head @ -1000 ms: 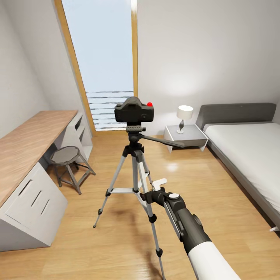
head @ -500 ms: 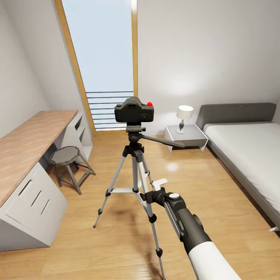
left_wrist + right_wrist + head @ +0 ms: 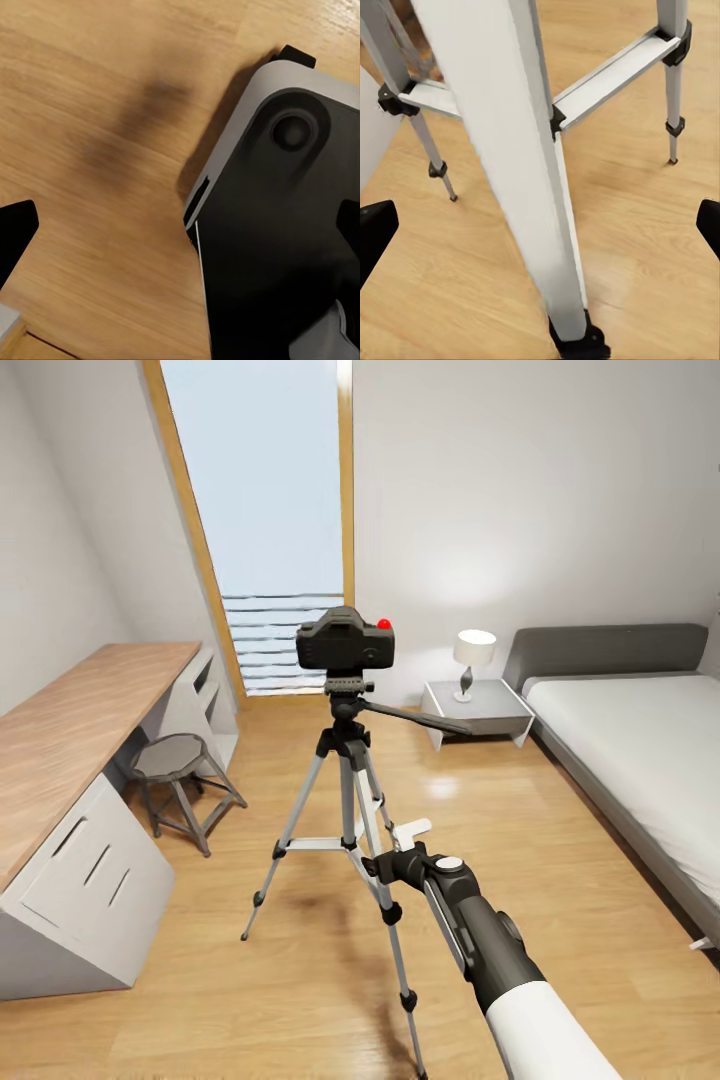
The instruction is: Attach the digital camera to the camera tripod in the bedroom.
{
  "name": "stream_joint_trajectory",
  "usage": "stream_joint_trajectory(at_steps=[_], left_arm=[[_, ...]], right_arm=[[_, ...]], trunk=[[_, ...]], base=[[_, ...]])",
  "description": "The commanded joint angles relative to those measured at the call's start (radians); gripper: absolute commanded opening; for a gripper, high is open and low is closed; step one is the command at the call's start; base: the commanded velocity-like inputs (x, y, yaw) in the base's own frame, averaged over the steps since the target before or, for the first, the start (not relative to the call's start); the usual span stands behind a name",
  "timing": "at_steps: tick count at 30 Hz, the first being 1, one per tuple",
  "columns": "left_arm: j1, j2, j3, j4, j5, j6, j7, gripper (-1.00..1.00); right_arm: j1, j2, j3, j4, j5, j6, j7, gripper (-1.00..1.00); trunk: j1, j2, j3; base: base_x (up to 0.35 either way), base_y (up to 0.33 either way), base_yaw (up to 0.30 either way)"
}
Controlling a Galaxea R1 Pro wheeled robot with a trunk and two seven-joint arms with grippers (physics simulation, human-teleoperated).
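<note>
Fingertips [image 3: 376, 229] of the right gripper [image 3: 540, 225] stand spread, nothing between them but a camera tripod [image 3: 345, 800] leg; the left gripper's [image 3: 180, 225] likewise apart over bare floor [image 3: 97, 150].

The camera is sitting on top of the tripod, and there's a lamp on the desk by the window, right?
Not quite. The camera does sit on the tripod, but the head view shows the lamp on the nightstand beside the bed, not on the desk.

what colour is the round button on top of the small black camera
Red, clearest in the head view: the button tops the small black camera.
</note>
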Motion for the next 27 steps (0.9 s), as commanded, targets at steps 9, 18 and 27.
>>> stream_joint_trajectory(at_steps=[9, 18, 27], left_arm=[[-0.001, -0.001, -0.008, -0.001, 0.006, 0.005, 0.003, 1.00], [0.000, -0.001, -0.008, -0.001, 0.006, 0.004, 0.003, 1.00], [0.000, -0.001, -0.008, -0.001, 0.006, 0.004, 0.002, 1.00]], right_arm=[[-0.001, -0.001, -0.002, -0.001, 0.011, 0.004, 0.008, 1.00], [-0.001, -0.002, -0.002, -0.001, 0.011, 0.004, 0.008, 1.00], [-0.001, -0.002, -0.003, -0.001, 0.012, 0.004, 0.007, 1.00]], trunk=[[0.000, -0.002, -0.002], [0.000, -0.002, -0.002], [0.000, -0.002, -0.002]], base=[[-0.303, 0.000, 0.000], [-0.334, 0.000, 0.000], [-0.257, 0.000, 0.000]])
